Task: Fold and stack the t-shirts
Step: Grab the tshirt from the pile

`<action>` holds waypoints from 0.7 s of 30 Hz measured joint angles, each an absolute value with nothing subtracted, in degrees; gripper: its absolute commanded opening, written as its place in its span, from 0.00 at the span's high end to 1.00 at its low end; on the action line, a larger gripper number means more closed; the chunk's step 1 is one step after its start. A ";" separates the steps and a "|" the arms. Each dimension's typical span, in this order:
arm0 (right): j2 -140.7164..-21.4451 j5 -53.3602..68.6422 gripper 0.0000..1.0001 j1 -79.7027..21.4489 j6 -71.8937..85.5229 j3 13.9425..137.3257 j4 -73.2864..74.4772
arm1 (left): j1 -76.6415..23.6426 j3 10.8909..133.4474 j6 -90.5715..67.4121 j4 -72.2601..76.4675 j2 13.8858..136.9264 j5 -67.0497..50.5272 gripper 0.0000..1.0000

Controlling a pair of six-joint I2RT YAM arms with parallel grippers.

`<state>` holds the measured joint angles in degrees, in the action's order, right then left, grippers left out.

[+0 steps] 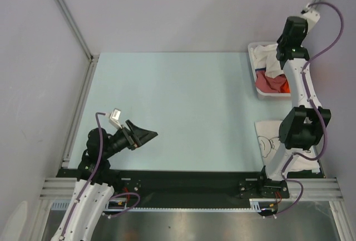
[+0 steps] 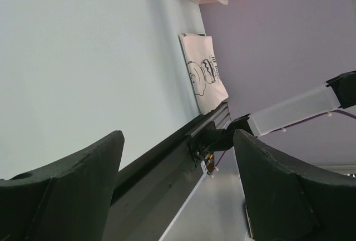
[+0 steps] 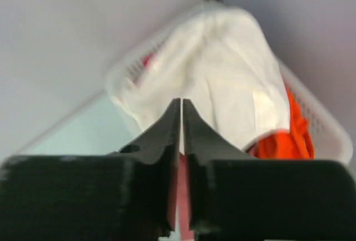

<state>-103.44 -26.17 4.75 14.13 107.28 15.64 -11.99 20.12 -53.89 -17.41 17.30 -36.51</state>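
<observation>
- Table: light blue; folded printed t-shirt lies at its near-right edge, partly under right arm.
- Basket, far-right corner: holds other t-shirts; white t-shirt heaped on top, orange t-shirt below it.
- Risk: pinch may catch two layers or lattice rim, so basket lifts w/ cloth; shallow pinch may slip.
- Right end effector: jaws nearly together, nothing betw. them, over white t-shirt; contact can't tell.
- Left end effector: jaws wide apart, empty, over near-left table, well apart from all shirts.
</observation>
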 measured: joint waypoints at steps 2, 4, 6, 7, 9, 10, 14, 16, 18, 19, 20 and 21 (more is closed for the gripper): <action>-103.42 -25.58 0.63 5.98 15.64 100.95 16.71 | -12.05 20.12 -52.86 -17.63 16.73 -36.51 0.13; -103.42 -24.47 0.46 7.40 16.49 96.14 17.82 | -12.32 20.12 -52.05 -17.74 15.97 -36.51 0.13; -103.39 -22.92 0.41 9.28 17.39 92.84 18.46 | -12.86 20.10 -51.33 -17.72 15.14 -36.49 0.13; -103.33 -22.20 0.36 10.17 17.45 91.85 18.63 | -13.21 20.05 -50.94 -17.69 14.79 -36.49 0.12; -103.15 -20.25 0.34 11.97 17.91 90.76 18.46 | -14.28 19.86 -50.28 -17.69 14.44 -36.45 0.12; -103.11 -19.64 0.32 12.75 18.09 90.76 18.28 | -14.72 19.77 -49.91 -17.69 14.46 -36.45 0.12; -103.00 -17.63 0.32 13.69 18.31 90.76 15.90 | -16.43 19.44 -48.64 -17.74 14.57 -36.25 0.12; -103.42 -16.43 0.32 13.47 18.31 91.02 14.70 | -16.67 19.46 -47.81 -17.89 14.59 -36.18 0.11; -105.03 -15.03 0.32 13.32 18.31 92.90 13.93 | -16.71 19.51 -46.81 -18.44 14.61 -35.94 0.11; -105.89 -14.41 0.32 13.26 18.33 93.73 13.65 | -16.71 19.57 -46.35 -18.85 14.63 -35.70 0.11; -107.15 -13.82 0.32 13.15 18.41 94.70 13.30 | -16.71 19.64 -45.95 -19.20 14.66 -35.51 0.11; -107.90 -13.43 0.32 13.10 18.44 95.18 13.10 | -16.71 19.73 -45.78 -19.49 14.70 -35.31 0.11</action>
<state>-107.90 -13.43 13.10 18.44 95.18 13.10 -16.71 19.73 -45.78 -19.49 14.70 -35.31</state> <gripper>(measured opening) 0.683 0.888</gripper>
